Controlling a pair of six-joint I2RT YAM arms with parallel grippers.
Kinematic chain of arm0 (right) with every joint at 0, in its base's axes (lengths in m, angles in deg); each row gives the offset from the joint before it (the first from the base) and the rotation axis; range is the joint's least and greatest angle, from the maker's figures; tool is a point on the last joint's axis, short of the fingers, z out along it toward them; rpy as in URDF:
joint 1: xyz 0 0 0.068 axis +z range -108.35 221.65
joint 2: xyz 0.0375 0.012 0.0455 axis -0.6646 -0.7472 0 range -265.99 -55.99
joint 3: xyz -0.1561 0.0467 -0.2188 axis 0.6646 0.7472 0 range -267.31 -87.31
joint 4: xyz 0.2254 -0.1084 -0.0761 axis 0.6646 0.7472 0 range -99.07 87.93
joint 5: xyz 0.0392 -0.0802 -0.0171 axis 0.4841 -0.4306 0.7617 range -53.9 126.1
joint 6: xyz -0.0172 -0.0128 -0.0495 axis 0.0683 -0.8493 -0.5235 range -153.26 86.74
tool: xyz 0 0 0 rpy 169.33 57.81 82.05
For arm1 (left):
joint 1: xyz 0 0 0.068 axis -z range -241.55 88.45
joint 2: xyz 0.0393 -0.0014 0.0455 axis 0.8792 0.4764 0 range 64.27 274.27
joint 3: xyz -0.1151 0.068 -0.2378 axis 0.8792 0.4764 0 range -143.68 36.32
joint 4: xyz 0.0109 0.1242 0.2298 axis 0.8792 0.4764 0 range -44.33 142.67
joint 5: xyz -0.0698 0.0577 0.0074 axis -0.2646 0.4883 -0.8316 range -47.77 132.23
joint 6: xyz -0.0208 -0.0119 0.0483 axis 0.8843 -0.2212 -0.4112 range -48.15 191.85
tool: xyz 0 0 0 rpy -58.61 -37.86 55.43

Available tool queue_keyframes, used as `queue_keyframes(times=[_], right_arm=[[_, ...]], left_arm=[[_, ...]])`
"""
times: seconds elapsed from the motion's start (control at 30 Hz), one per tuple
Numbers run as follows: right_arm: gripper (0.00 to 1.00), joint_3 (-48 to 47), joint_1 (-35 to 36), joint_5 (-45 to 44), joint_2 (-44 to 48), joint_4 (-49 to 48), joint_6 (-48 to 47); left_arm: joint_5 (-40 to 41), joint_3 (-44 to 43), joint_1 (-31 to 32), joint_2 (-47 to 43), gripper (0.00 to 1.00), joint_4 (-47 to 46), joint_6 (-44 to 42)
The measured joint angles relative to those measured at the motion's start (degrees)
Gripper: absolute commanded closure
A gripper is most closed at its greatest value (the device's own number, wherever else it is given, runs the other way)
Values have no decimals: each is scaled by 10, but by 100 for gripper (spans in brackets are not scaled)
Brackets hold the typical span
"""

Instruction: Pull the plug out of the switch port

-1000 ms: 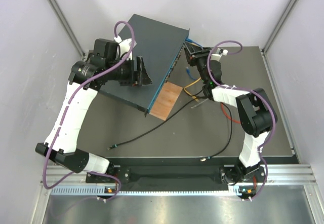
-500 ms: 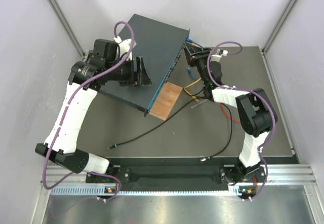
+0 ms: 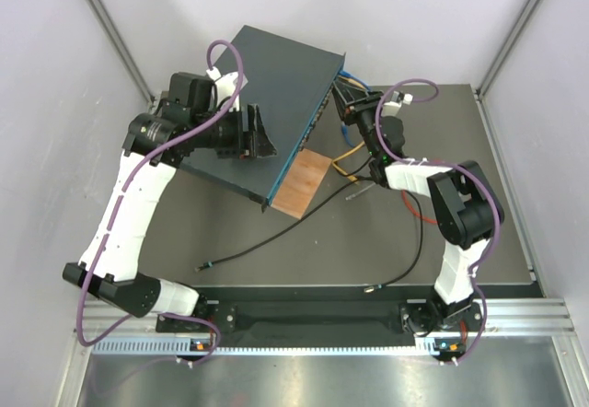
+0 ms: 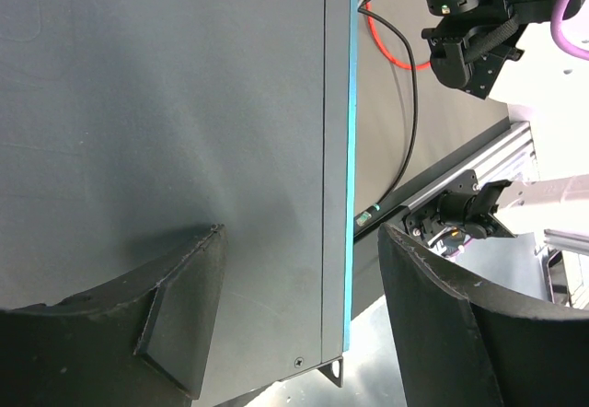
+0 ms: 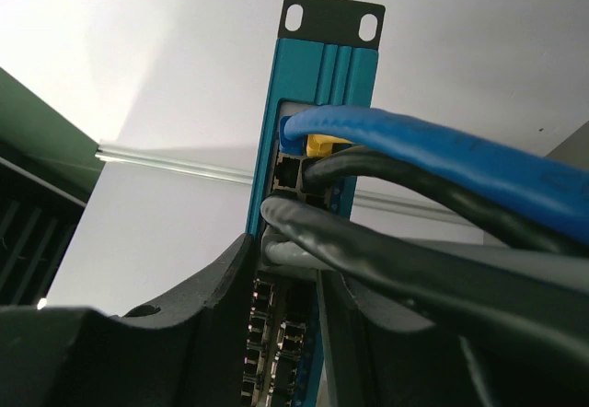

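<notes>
The switch (image 3: 276,75) is a flat dark blue-grey box at the back centre; its port face points right. My left gripper (image 3: 260,131) rests on its top near the port edge, jaws open and holding nothing. In the left wrist view (image 4: 299,241) its fingers straddle the blue edge of the switch (image 4: 166,103). My right gripper (image 3: 348,105) is at the far end of the port face. In the right wrist view (image 5: 285,260) its fingers (image 5: 212,306) sit close on both sides of a grey plug (image 5: 287,252) seated in the switch (image 5: 317,75).
Blue (image 5: 442,154), black and yellow-booted (image 5: 322,145) cables are plugged in just above the grey plug. A small brown board (image 3: 305,180) leans at the switch's near corner. Loose black (image 3: 276,241), yellow (image 3: 348,156) and red (image 3: 419,209) cables lie on the mat.
My right wrist has shifted slightly left, toward the port face. The left arm and the switch have barely moved.
</notes>
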Motion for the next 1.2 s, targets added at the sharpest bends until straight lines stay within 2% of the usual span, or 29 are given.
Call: queue_keyframes(times=[0.33,0.47,0.7,0.8,0.93,1.0,1.03,1.07,1.2], right_arm=[[67,-11,0,-1,-8,0,1],[73,-12,0,-3,-7,0,2],[75,-13,-2,-5,-8,1,7],[83,-26,-3,-4,-8,18,3],[100,-37,-7,4,-7,41,-3],[98,-41,-7,9,-1,60,-9],[88,-41,-8,10,5,71,-16],[84,-41,-8,10,8,78,-20],[75,-41,-8,10,12,84,-35]], left_arm=[[-2,5,0,-6,28,-1,0],[-3,7,0,-7,28,-1,0],[-3,7,0,-7,28,-1,0],[-4,7,0,-7,28,-2,0],[-5,8,0,-7,28,-2,0],[-6,8,0,-8,28,-3,0],[-6,9,0,-9,28,-2,0],[-5,10,0,-10,28,-2,0],[-6,14,0,-14,28,-2,0]])
